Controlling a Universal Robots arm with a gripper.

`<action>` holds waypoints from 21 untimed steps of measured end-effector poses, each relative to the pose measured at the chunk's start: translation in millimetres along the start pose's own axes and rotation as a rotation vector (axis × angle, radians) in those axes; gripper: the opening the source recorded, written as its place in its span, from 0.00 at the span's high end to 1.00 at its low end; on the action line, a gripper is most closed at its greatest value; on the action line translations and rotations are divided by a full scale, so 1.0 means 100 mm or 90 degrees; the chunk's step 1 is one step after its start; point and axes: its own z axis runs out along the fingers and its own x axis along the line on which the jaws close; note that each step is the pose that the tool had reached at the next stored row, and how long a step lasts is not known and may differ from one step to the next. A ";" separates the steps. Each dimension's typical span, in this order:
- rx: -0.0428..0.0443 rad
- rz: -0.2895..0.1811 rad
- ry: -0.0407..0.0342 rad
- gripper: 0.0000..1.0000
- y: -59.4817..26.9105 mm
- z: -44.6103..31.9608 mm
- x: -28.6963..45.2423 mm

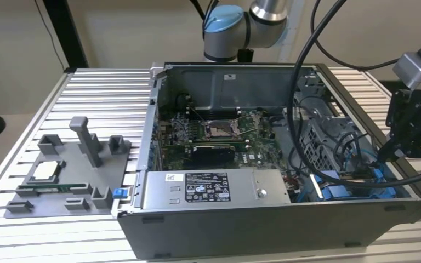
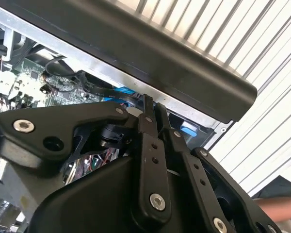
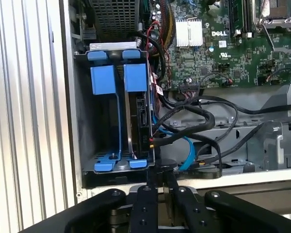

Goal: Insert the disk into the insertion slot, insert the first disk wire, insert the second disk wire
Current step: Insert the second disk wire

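The insertion slot (image 3: pixel 106 77) is the blue-railed bay in the corner of the open computer case (image 1: pixel 269 224); it sits at the exterior view's right (image 1: pixel 364 192). The disk (image 3: pixel 138 119) stands edge-on in one half of the bay, between blue rails; the other half (image 3: pixel 103 121) is hollow. Black wires (image 3: pixel 203 116) and a blue flat wire (image 3: pixel 186 150) loop loosely beside the disk's end. My gripper (image 3: pixel 158 177) hangs over the case edge by the bay, fingers pressed together in both wrist views (image 2: pixel 152 104), right by a black wire. I cannot tell whether it pinches anything.
A grey power-supply box (image 1: pixel 210 189) fills the case's front. The motherboard (image 1: pixel 218 134) lies behind it, and a perforated cage (image 3: pixel 114 17) sits past the bay. A grey fixture (image 1: pixel 72 170) stands on the ribbed table (image 1: pixel 94 93) at the exterior view's left.
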 end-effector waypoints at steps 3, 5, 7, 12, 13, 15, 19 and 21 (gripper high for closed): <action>0.0001 0.001 0.0001 1.00 0.001 0.003 -0.008; 0.0001 0.001 -0.0001 1.00 0.003 0.005 -0.012; 0.0002 0.002 -0.0002 1.00 0.015 -0.007 -0.011; 0.0001 0.002 -0.0011 1.00 0.075 -0.170 -0.019; 0.0001 0.002 -0.0010 1.00 0.095 -0.197 -0.019; 0.0002 0.002 -0.0011 1.00 0.145 -0.235 -0.018; 0.0011 0.002 -0.0012 1.00 0.260 -0.278 -0.011; 0.0013 0.002 -0.0013 1.00 0.316 -0.297 -0.007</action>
